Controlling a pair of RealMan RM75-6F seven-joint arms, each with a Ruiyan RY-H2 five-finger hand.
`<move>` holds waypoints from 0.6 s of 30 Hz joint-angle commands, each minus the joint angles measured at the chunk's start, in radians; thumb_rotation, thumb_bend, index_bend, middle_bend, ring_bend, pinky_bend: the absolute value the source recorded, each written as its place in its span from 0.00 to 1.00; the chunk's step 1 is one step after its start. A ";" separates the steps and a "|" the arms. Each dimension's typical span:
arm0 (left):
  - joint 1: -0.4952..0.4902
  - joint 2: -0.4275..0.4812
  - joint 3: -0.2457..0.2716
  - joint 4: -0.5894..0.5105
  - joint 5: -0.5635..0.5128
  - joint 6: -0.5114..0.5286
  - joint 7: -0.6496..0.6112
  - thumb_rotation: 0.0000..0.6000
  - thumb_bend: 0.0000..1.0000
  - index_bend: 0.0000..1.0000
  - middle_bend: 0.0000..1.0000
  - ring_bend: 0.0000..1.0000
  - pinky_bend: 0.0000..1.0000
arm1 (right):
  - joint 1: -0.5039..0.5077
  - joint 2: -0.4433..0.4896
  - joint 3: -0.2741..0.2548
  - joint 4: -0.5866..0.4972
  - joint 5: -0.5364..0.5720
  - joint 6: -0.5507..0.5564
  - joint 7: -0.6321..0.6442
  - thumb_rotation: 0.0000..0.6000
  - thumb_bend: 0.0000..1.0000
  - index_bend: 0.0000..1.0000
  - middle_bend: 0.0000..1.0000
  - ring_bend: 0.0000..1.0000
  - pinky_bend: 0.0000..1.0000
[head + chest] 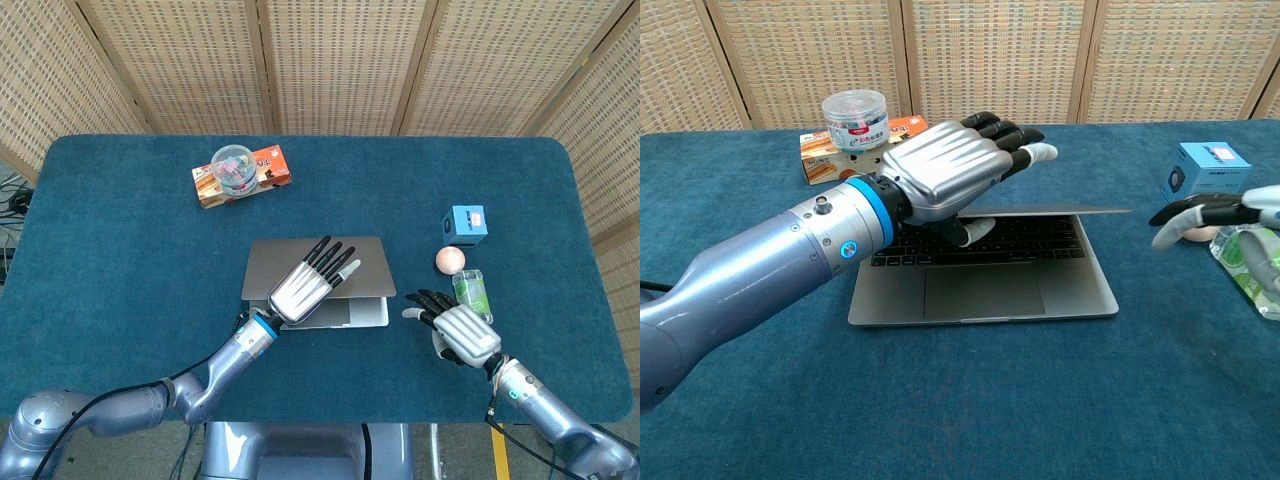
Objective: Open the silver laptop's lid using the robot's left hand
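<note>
The silver laptop [268,264] lies mid-table, its lid raised partway so that the keyboard [1040,240] shows in the chest view. My left hand [308,281] reaches over the lid's front edge. Its fingers [1012,136] lie stretched along the top of the lid and its thumb [977,229] sits underneath, so the lid is held between them. My right hand [456,327] hovers with fingers spread just right of the laptop, holding nothing; it also shows at the chest view's right edge [1212,212].
A green bottle [471,293] lies beside my right hand, with a peach ball [450,259] and a blue box [467,223] behind it. An orange box [262,176] with a clear jar [232,165] stands at the back left.
</note>
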 commanded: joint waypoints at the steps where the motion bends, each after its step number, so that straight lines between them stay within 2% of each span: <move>1: -0.004 0.005 0.004 -0.006 -0.003 0.003 0.006 1.00 0.48 0.00 0.00 0.00 0.00 | 0.042 -0.028 -0.002 -0.004 0.036 -0.061 -0.006 1.00 1.00 0.22 0.12 0.03 0.13; 10: -0.016 -0.002 0.003 0.005 -0.031 0.000 0.002 1.00 0.48 0.00 0.00 0.00 0.00 | 0.092 -0.119 -0.010 0.054 0.094 -0.144 -0.060 1.00 1.00 0.23 0.13 0.04 0.14; 18: -0.025 0.007 0.011 0.016 -0.037 0.007 -0.019 1.00 0.48 0.00 0.00 0.00 0.00 | 0.127 -0.182 0.003 0.051 0.181 -0.204 -0.142 1.00 1.00 0.23 0.13 0.04 0.14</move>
